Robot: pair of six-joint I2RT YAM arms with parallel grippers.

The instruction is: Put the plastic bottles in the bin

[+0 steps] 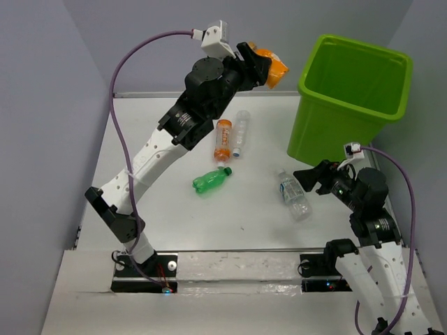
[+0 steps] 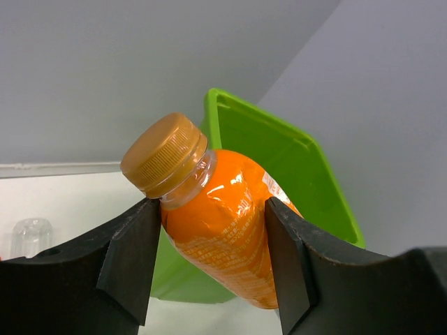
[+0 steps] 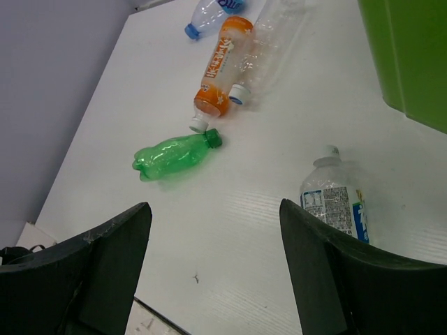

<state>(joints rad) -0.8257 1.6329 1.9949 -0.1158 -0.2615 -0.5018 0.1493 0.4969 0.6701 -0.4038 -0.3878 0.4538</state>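
The bin [image 1: 328, 132] stands at the far right corner of the counter [image 1: 174, 223], mouth open, and from where I stand I can't see anything inside it.

The left gripper [image 2: 211, 204] is raised high over the far edge, just left of the bin, clenched on an orange bottle [image 2: 223, 230]. Its fingers press the bottle's shoulder from both sides, the cap tilted up and left. The right gripper [image 3: 214, 206] hangs low near the right edge with its jaws spread and nothing between them.

On the counter lie five bottles: a second orange bottle [image 1: 223, 139] and a clear bottle [image 1: 241, 132] side by side toward the far edge, a green bottle [image 1: 211, 180] mid-counter, and a labelled clear bottle [image 1: 293, 194] just ahead of the right gripper. The right wrist view also catches the fifth, a blue-capped bottle [image 3: 206, 10] farther back.

I'd call this the carry step. The held bottle looks short of the bin's mouth, so the next move calls for swinging right past the near rim before letting go.
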